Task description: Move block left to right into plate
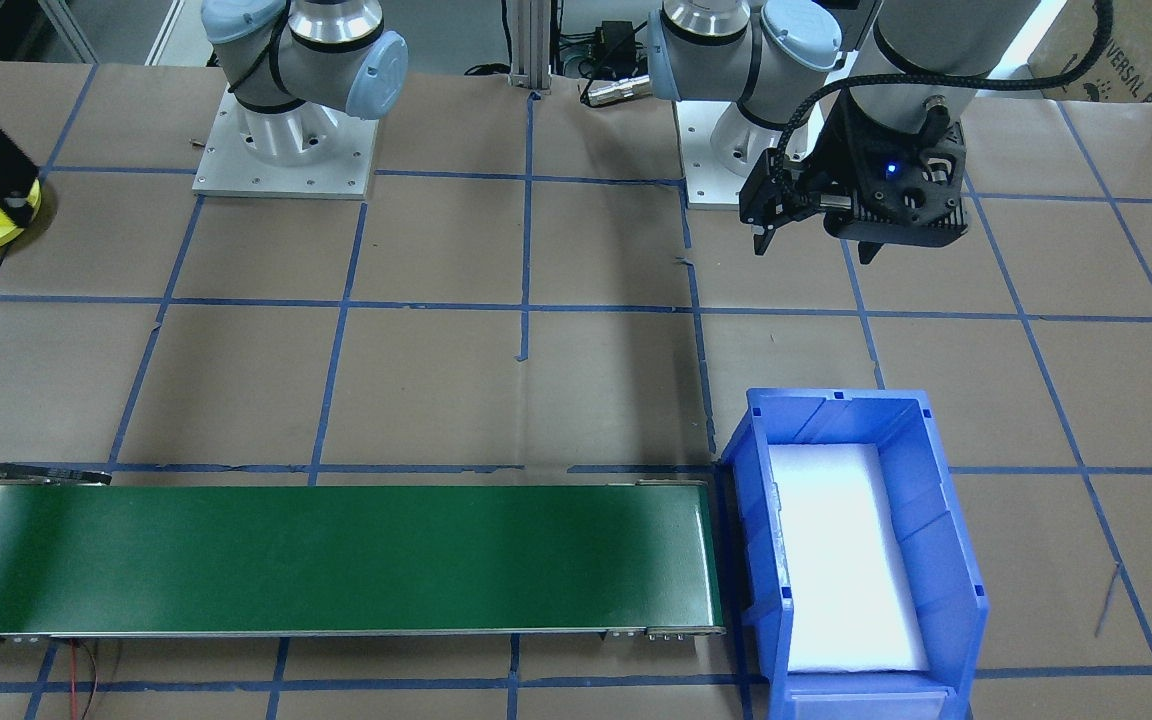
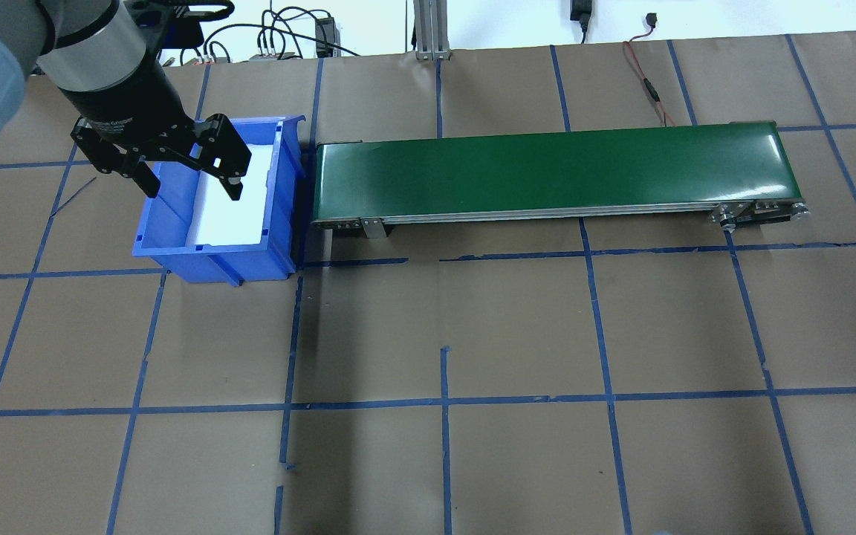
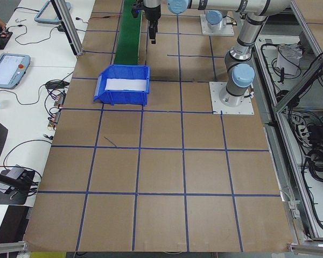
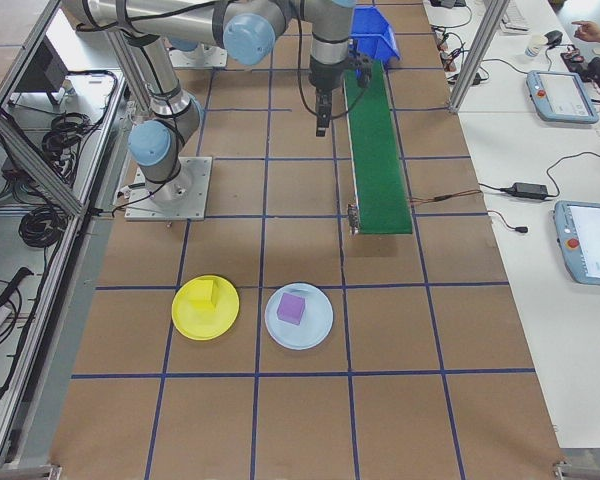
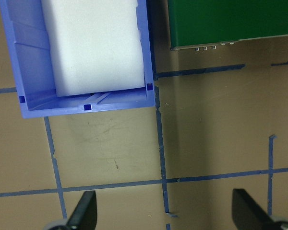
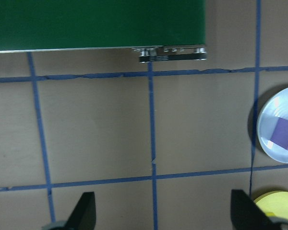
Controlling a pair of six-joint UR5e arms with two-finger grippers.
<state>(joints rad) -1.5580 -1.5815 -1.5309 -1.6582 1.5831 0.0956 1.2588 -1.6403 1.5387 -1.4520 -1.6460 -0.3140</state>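
Green conveyor belt (image 1: 336, 560), no legible label.

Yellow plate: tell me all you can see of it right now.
The yellow plate is round, shallow, bright plastic-looking, with a raised rim. It lies flat on the brown table beyond the conveyor's end, beside a pale blue plate but apart from it. A yellow block sits inside it. No hand touches it.

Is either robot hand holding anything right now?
No. The left hand hangs open above bare table beside the blue bin, and the right hand is open over bare table.
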